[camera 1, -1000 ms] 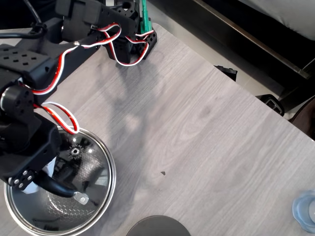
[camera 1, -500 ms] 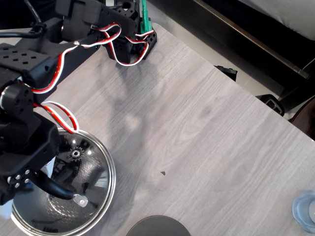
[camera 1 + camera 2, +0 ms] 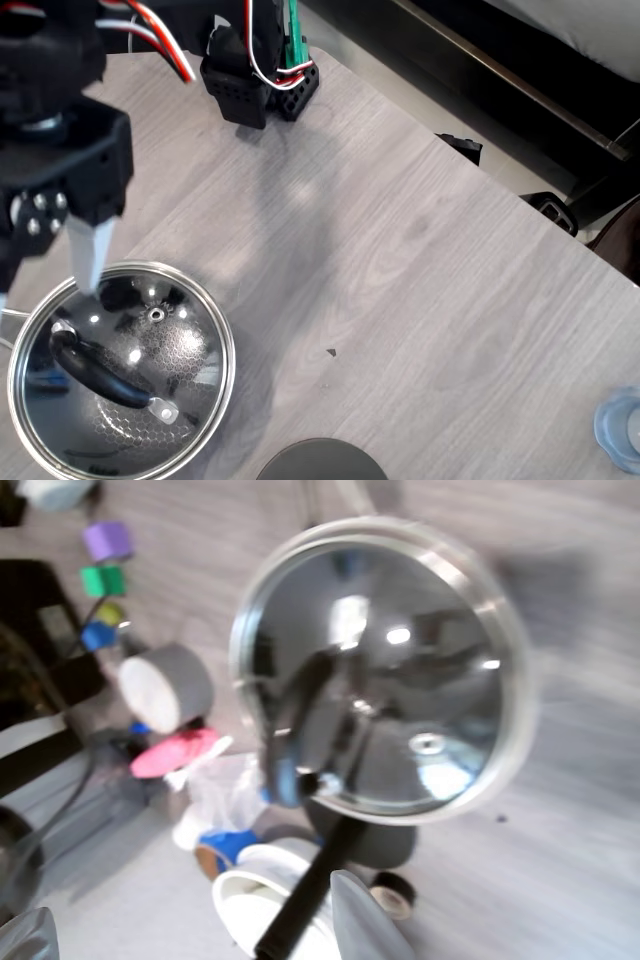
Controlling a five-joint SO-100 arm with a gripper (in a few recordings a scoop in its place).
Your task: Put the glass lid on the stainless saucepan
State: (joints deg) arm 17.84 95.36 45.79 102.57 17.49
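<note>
In the overhead view the gripper (image 3: 50,275) hangs released, its pale fingers (image 3: 88,255) spread and holding nothing. Just below it the glass lid (image 3: 125,375) sits on the stainless saucepan (image 3: 222,385), rims matched, black handle (image 3: 95,365) uppermost. The wrist view is blurred; the lid there (image 3: 385,670) seems to lie flat beyond the fingertips.

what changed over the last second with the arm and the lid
The end effector let go of the black arched handle and rose clear, fingers apart. The round clear glass lid now lies on the stainless saucepan, back about where it was a second ago. The grey wooden table is unchanged.
</note>
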